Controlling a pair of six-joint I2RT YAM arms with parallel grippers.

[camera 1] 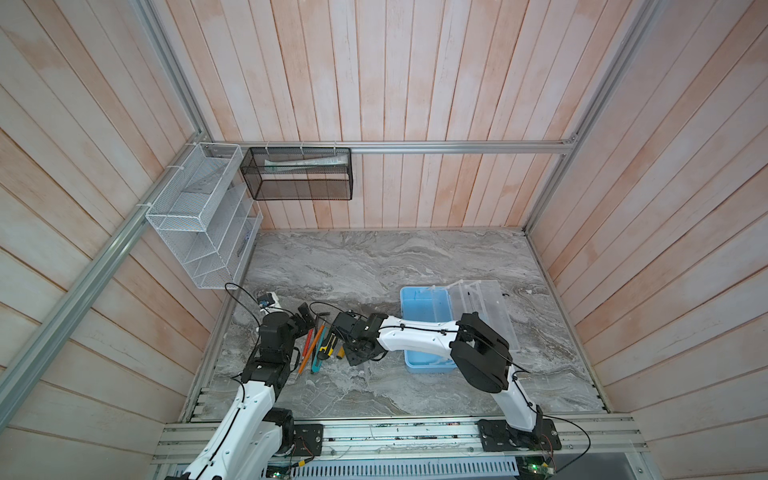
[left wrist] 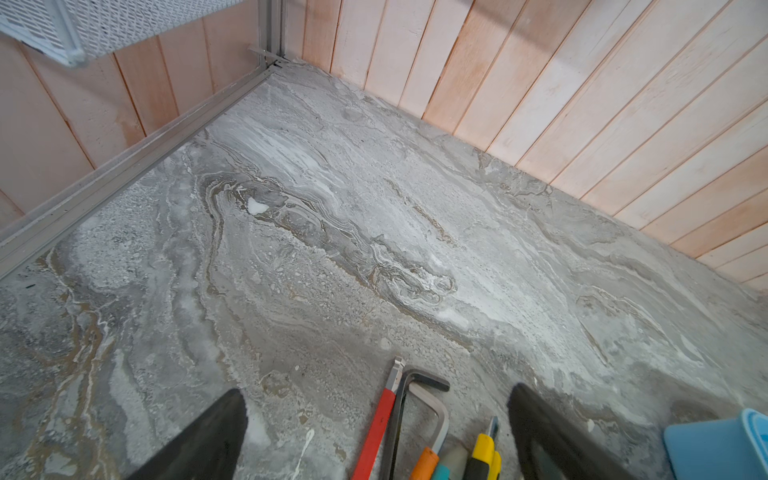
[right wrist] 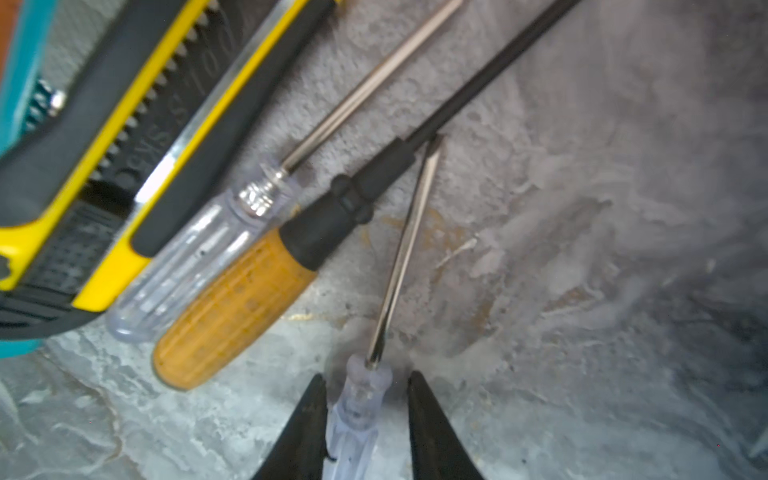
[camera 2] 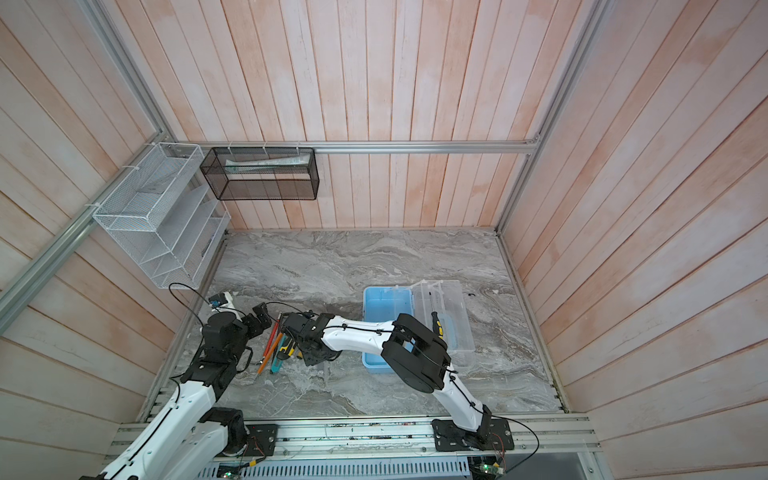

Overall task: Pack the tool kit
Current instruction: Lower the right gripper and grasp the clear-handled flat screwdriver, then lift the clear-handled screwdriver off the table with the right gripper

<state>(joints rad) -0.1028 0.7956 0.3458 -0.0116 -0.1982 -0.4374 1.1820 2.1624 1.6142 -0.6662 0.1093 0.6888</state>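
Note:
The tool kit case lies open on the right in both top views, light-blue base point(camera 1: 424, 307) point(camera 2: 386, 303) next to its see-through lid point(camera 1: 488, 305) point(camera 2: 446, 307). A yellow-black screwdriver point(camera 2: 435, 323) lies in the lid. Loose tools point(camera 1: 320, 345) point(camera 2: 282, 347) lie in a pile at the left. My right gripper point(right wrist: 366, 376) point(camera 1: 354, 358) is down at the pile, open, straddling a clear-handled screwdriver point(right wrist: 357, 411); one finger touches the handle and the other stands off it. Beside it lie an orange-handled screwdriver point(right wrist: 237, 311), a second clear one point(right wrist: 187, 266) and the yellow-black cutter point(right wrist: 104, 145). My left gripper point(left wrist: 376, 390) point(camera 1: 305, 318) hangs wide open above a red-handled tool point(left wrist: 376, 432) and hex keys point(left wrist: 424, 380).
A white wire-mesh rack point(camera 1: 199, 220) hangs on the left wall close above my left arm. A black mesh basket point(camera 1: 299, 174) hangs on the back wall. Wooden walls enclose the marble table point(camera 1: 374, 266) on three sides. My right forearm point(camera 1: 415, 336) crosses over the blue base.

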